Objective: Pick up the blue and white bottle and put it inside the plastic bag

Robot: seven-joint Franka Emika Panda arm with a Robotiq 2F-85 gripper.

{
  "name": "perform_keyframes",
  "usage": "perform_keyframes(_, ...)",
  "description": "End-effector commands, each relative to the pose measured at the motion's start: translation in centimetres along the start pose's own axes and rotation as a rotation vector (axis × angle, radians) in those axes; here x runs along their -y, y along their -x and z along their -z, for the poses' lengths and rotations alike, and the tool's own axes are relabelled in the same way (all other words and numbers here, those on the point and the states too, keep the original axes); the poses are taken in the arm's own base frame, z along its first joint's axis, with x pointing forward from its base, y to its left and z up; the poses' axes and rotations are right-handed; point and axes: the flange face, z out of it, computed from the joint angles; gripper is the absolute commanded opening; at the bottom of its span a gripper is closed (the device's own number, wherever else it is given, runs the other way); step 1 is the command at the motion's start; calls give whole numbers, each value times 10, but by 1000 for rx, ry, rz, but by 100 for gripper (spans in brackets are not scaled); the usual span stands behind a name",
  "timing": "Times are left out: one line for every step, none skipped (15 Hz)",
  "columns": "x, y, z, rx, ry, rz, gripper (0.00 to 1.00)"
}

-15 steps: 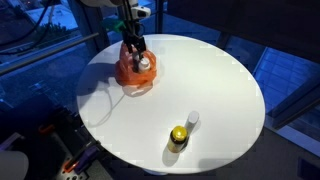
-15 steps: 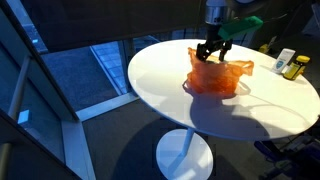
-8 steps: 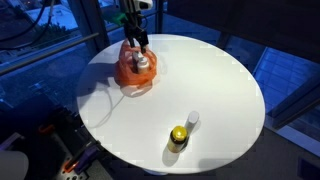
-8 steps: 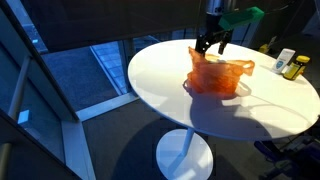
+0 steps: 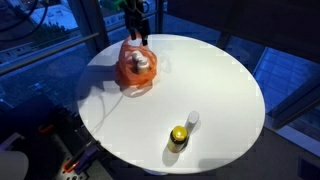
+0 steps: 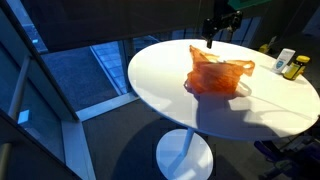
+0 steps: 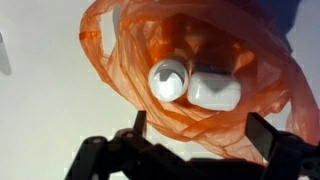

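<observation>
Plastic bag (image 7: 115,50): you have thin orange film, translucent, heavily crinkled, glossy where light catches the folds.
Bottle (image 7: 168,80), inside it: smooth white plastic, faint sheen.
Table (image 5: 215,85): your work surface is white, smooth and matt, showing soft shadows.
Gripper (image 7: 200,138): dark, matt finish on your fingers.

No legible text anywhere

A round white table (image 6: 160,75) (on a pedestal (image 6: 186,152)) stands beside dim, bluish glass panels (image 6: 75,70) and dark floor (image 6: 110,150)
</observation>
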Motion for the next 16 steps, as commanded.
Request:
perform_keyframes(-27, 5, 31, 13, -23, -26, 100)
perform_keyframes(-34, 5, 38, 16, -31, -33, 100)
perform_keyframes(-41, 5, 44, 23, -42, -41, 100)
perform_keyframes(-50, 5, 50, 33, -53, -46, 100)
perform_keyframes(-59, 6, 55, 42, -68, -40, 100)
perform_keyframes(-69, 6, 60, 54, -89, -25, 100)
perform_keyframes(-78, 7, 65, 65, -108, -17, 100)
perform_keyframes(-88, 8, 69, 70, -128, -3, 100)
perform_keyframes(-97, 9, 74, 81, -144, 8, 100)
perform_keyframes(-105, 11, 79, 90, -155, 19, 100)
perform_keyframes(-112, 14, 83, 99, -165, 30, 100)
perform_keyframes(-119, 17, 89, 104, -169, 45, 100)
perform_keyframes(-124, 20, 95, 108, -172, 61, 100)
perform_keyframes(-129, 24, 102, 108, -176, 83, 100)
perform_keyframes(-133, 27, 109, 103, -176, 98, 100)
perform_keyframes(-136, 30, 115, 97, -174, 106, 100)
